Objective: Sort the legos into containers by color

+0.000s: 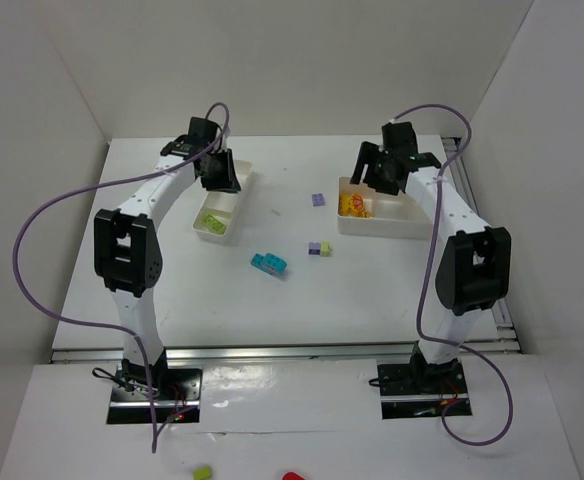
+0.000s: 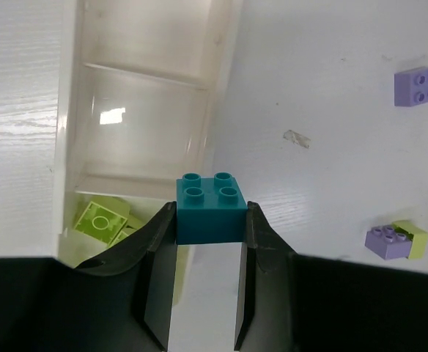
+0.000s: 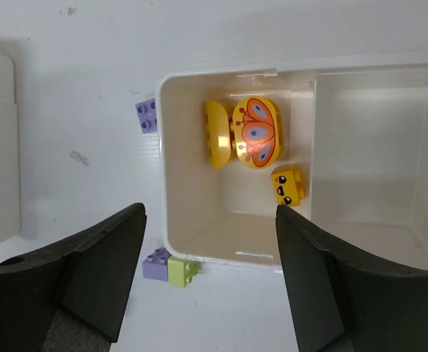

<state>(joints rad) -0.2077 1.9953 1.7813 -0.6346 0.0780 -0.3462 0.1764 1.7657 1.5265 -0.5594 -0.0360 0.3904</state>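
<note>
In the left wrist view my left gripper [image 2: 210, 220] is shut on a teal lego [image 2: 209, 210], held above the right wall of the left container [image 2: 146, 110]. Pale green legos [image 2: 101, 218] lie in that container's near compartment. My right gripper [image 3: 208, 211] hangs open and empty over the right container [image 3: 171, 191], which holds yellow legos [image 3: 252, 132] and a yellow face brick [image 3: 289, 183]. On the table lie a cyan lego [image 1: 269, 263], a purple lego [image 1: 318, 200] and a purple-and-green pair [image 1: 319, 248].
The left container's middle and far compartments [image 2: 155, 37] hold nothing, and so does the right container's second compartment [image 3: 368, 154]. A green piece [image 1: 202, 472] and a red piece [image 1: 292, 477] lie off the table by the arm bases. White walls enclose the table.
</note>
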